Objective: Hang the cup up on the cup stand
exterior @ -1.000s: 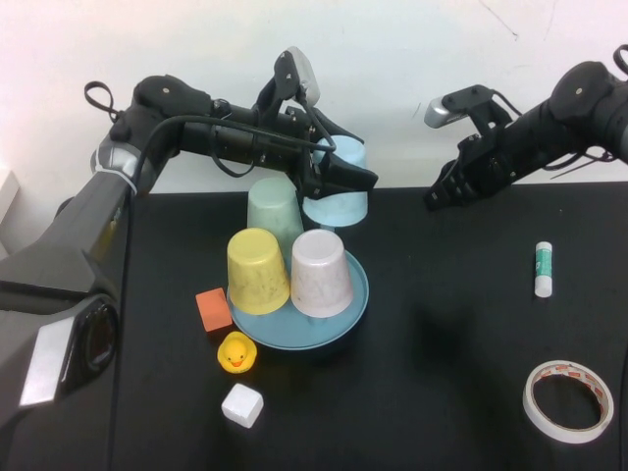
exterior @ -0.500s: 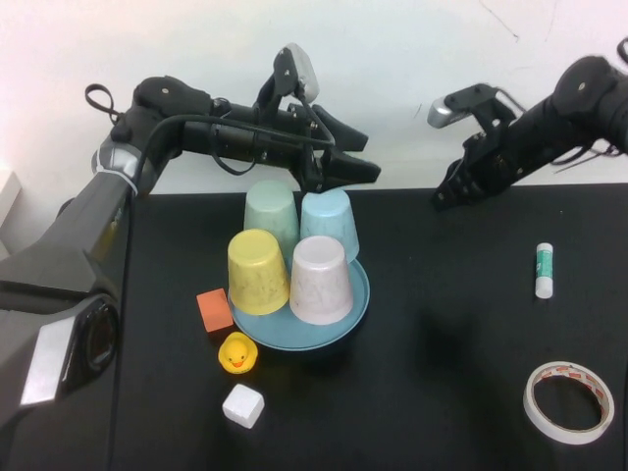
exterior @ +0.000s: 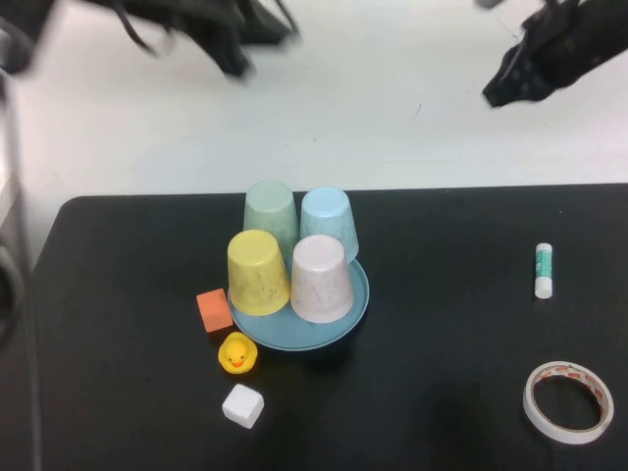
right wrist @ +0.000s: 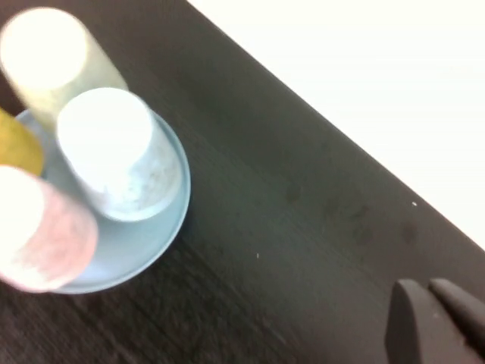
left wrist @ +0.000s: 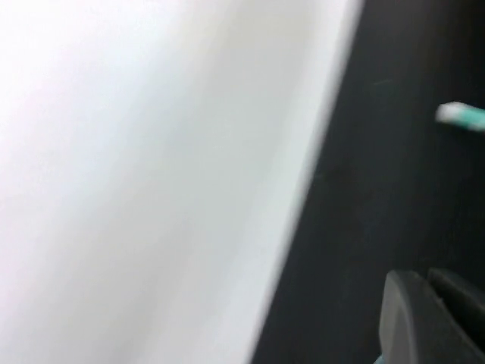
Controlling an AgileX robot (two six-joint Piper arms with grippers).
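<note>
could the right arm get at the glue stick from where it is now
Probably yes: the glue stick lies alone on open table, and the right gripper hangs high above that side. The left gripper is far off.

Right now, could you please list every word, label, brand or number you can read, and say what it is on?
None can be read.
Glue stick: its green label band is too small to read.
Tape roll: reddish marks on the inner core, illegible.
Sky-blue cup, cup stand: no text visible.
Left gripper and right gripper, raised above the table: no markings legible.

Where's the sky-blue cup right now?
In the high view, the sky-blue cup sits upside down at the back right of the cup stand, beside the mint-green cup, behind the pinkish-white cup.
</note>
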